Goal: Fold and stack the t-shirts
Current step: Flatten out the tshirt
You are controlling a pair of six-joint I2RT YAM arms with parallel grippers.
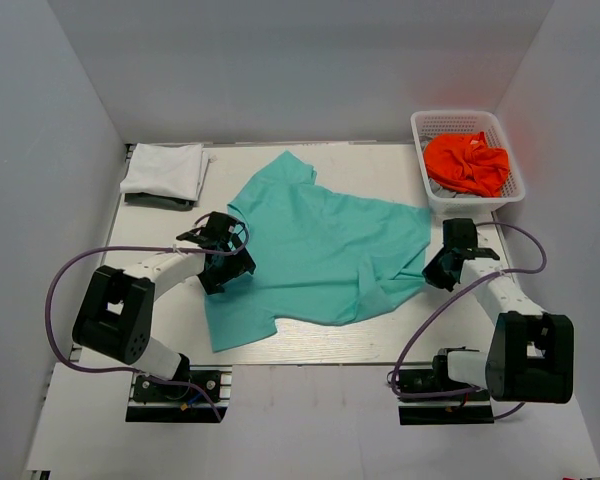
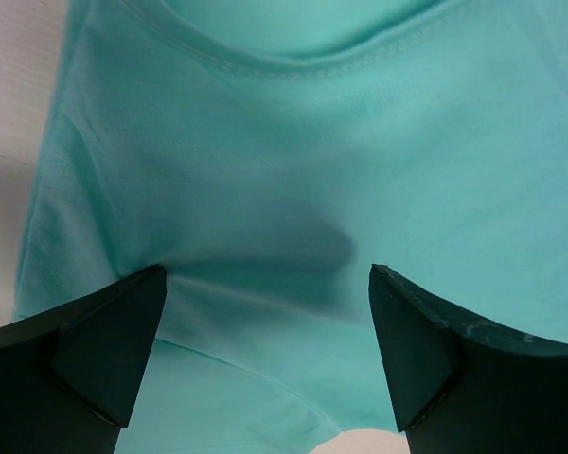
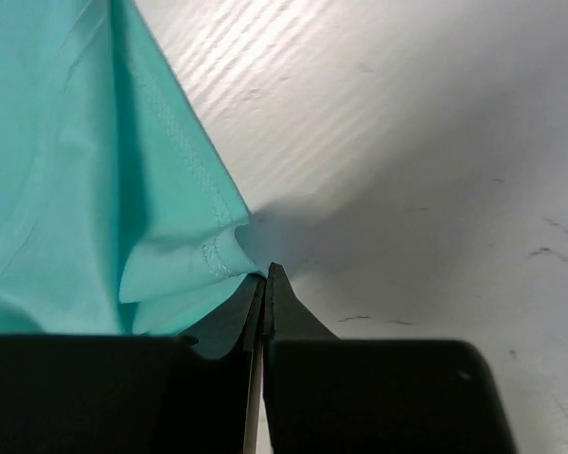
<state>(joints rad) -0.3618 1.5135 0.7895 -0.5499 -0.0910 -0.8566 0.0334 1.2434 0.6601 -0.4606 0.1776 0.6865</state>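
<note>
The left tool is hanging wide open, nothing between its fingers, directly over the teal t-shirt, which is lying spread on the surface beneath it. A stitched hem is running just ahead of its tips. The right tool is shut on a hem corner of that shirt; how much cloth is caught is hidden between the fingers. Cloth is bunching up to this tool's left. Beyond the left tool a folded white t-shirt is lying on a dark t-shirt, mostly covered. Beyond the right tool an orange t-shirt is filling the basket.
</note>
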